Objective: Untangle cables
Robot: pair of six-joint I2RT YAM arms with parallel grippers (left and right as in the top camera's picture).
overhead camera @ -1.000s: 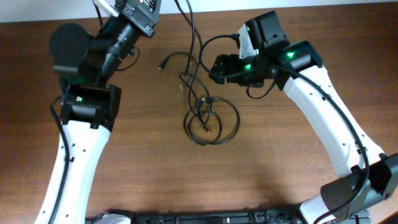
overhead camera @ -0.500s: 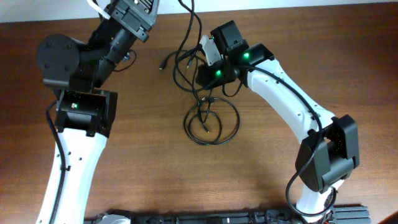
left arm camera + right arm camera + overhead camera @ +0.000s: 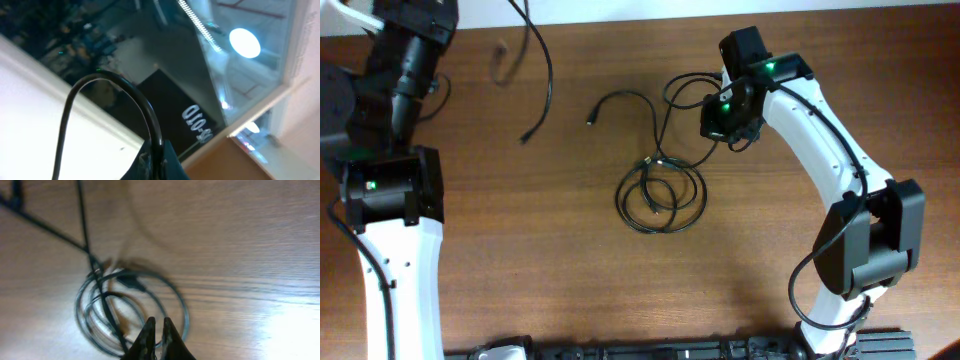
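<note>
One black cable [image 3: 549,80] hangs from the top edge and curves down to a free end [image 3: 525,138], apart from the others. In the left wrist view my left gripper [image 3: 159,152] is shut on this cable [image 3: 145,107], raised off the table. A coil of cables [image 3: 660,197] lies mid-table, and a strand with a plug end [image 3: 592,120] rises from it. Another loop [image 3: 682,84] runs from the coil up to my right gripper [image 3: 710,120]. In the right wrist view the right gripper [image 3: 158,324] is pressed almost together above the blurred coil [image 3: 95,305].
The brown wooden table [image 3: 520,260] carries only the cables. My left arm [image 3: 390,190] stands along the left edge. The right arm [image 3: 820,130] arches in from the lower right. A pale wall strip [image 3: 640,8] borders the far edge.
My left arm swung left and drew one cable out of the tangle. The right gripper went from open to shut at the tangle, then moved right, pulling a loop with it.
</note>
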